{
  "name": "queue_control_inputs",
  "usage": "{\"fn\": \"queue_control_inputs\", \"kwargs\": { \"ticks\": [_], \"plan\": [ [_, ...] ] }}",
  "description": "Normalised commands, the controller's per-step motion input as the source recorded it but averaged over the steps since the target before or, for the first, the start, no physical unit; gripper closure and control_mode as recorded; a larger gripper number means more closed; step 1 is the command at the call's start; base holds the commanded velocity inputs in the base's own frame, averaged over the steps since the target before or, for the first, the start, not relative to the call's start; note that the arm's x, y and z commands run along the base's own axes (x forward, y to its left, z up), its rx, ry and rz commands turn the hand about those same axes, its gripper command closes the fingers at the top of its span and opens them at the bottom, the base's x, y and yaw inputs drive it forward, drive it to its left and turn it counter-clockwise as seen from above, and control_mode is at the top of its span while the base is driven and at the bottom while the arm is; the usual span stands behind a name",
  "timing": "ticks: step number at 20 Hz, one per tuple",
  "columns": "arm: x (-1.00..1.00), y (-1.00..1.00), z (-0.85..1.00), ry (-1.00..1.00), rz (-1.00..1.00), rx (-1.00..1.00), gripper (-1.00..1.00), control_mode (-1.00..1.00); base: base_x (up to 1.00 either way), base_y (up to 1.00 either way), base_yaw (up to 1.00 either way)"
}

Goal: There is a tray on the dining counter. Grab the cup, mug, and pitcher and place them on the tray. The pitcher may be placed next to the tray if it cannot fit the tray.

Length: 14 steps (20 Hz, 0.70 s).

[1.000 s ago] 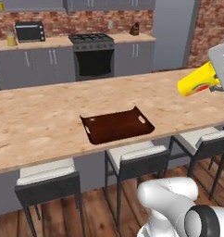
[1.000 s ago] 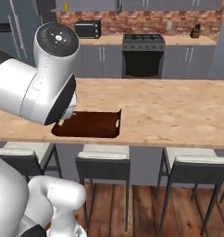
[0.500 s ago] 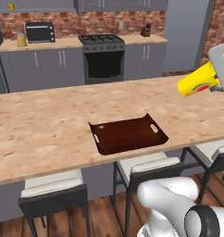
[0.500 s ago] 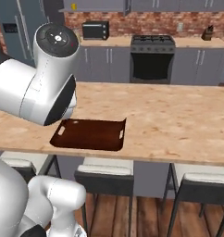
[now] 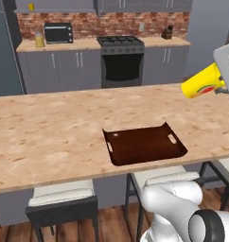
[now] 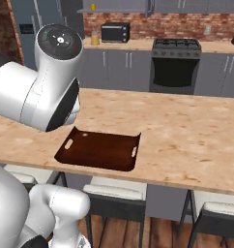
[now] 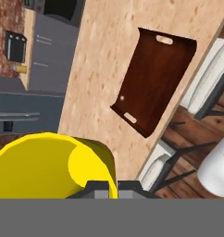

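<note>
Cup (image 5: 202, 87) sits pinched in my shut claw (image 7: 112, 187), carried high in front of me, short of the dining counter (image 5: 50, 137), well apart from the tray (image 5: 145, 147). It's tipped near-horizontal, long axis running sideways, free end pointing left and slightly down in the left base view. Step looks like transport; next I'd need to swing over the tray, turn it upright, lower and release.

A black stove (image 5: 122, 61) and microwave (image 5: 58, 33) line the brick-backed counter; perhaps 3 stools (image 5: 62, 203) below.
</note>
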Motion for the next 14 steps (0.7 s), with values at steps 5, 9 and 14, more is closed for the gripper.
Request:
{"fn": "queue_control_inputs", "kwargs": {
  "ticks": [5,9,14],
  "plan": [
    [0.00,0.00,0.00,0.00,0.00,0.00,1.00,1.00,0.40,0.00,0.18],
    [0.00,0.00,0.00,0.00,0.00,0.00,1.00,1.00,0.43,0.00,0.08],
    [0.00,0.00,0.00,0.00,0.00,0.00,1.00,1.00,0.42,0.00,0.04]
  ]
}}
